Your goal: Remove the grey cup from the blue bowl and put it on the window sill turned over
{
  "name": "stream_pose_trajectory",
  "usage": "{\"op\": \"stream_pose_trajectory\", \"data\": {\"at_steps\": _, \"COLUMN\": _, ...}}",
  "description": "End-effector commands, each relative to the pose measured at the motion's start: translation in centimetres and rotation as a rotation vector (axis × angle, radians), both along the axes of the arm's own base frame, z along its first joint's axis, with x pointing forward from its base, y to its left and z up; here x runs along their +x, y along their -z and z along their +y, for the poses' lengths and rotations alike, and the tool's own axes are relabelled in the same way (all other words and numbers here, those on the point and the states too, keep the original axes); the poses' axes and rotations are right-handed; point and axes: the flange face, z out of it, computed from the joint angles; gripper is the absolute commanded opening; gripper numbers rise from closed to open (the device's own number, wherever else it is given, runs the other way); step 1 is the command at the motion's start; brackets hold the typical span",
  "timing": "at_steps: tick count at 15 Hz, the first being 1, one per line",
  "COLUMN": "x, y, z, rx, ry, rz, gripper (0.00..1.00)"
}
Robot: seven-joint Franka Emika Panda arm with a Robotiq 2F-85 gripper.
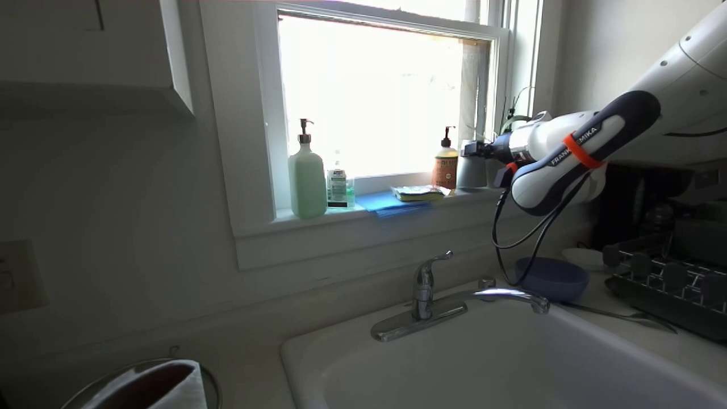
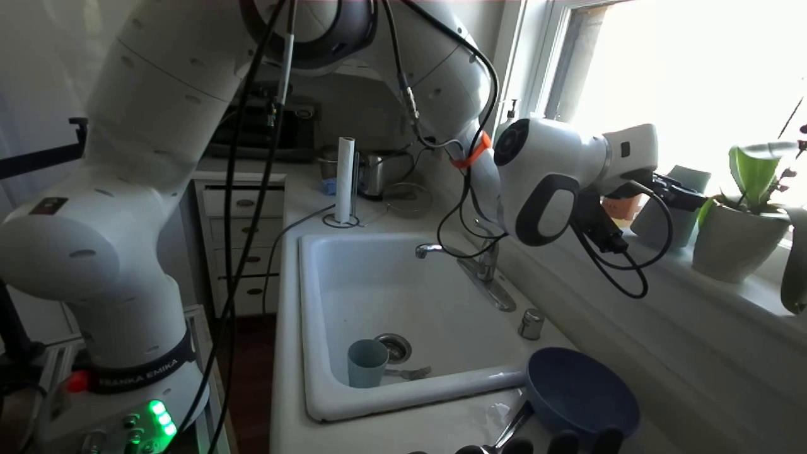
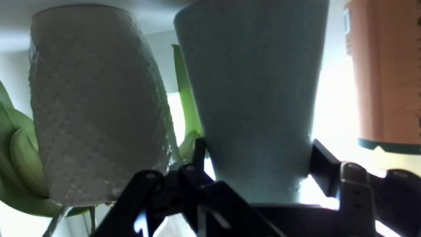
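The grey cup (image 3: 255, 85) is plain and tapered (wide end down), the tool (image 3: 258, 154) clamped on its sides.

"FRANKA EMIKA" on the robot base (image 2: 126, 403), "FRANK" and "MIKA" on the arm (image 1: 613, 126)

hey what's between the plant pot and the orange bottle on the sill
The grey cup, with gripper fingers on either side, in the wrist view.

At right, the gripper (image 2: 682, 192) is at the grey cup (image 2: 653, 221) on the window sill (image 2: 763, 299); 1 other cup (image 2: 367, 366) stands in the sink (image 2: 435, 394), left of the blue bowl (image 2: 580, 388).
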Motion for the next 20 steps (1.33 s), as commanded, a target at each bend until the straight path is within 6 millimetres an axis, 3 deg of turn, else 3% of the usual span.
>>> {"op": "stream_pose_trajectory", "data": {"at_steps": 1, "x": 0.8, "y": 0.1, "z": -0.6, "rx": -0.022, "ry": 0.012, "rz": 0.002, "gripper": 0.5}}
{"op": "stream_pose_trajectory", "data": {"at_steps": 2, "x": 0.9, "y": 0.1, "z": -0.6, "rx": -0.024, "ry": 0.011, "rz": 0.004, "gripper": 0.5}}
{"op": "stream_pose_trajectory", "data": {"at_steps": 3, "x": 0.8, "y": 0.1, "z": -0.6, "rx": -0.014, "ry": 0.016, "rz": 0.005, "gripper": 0.94}}
{"op": "stream_pose_trajectory", "data": {"at_steps": 5, "x": 0.5, "y": -0.2, "z": 0.3, "rx": 0.004, "ry": 0.011, "rz": 0.015, "gripper": 0.99}}
{"op": "stream_pose_trajectory", "data": {"at_steps": 15, "x": -3.4, "y": -5.1, "z": -0.5, "rx": -0.059, "ry": 0.095, "rz": 0.046, "gripper": 1.0}}
{"op": "stream_pose_trajectory", "data": {"at_steps": 20, "x": -4.3, "y": -7.0, "z": -0.1, "rx": -0.032, "ry": 0.074, "rz": 0.104, "gripper": 1.0}}
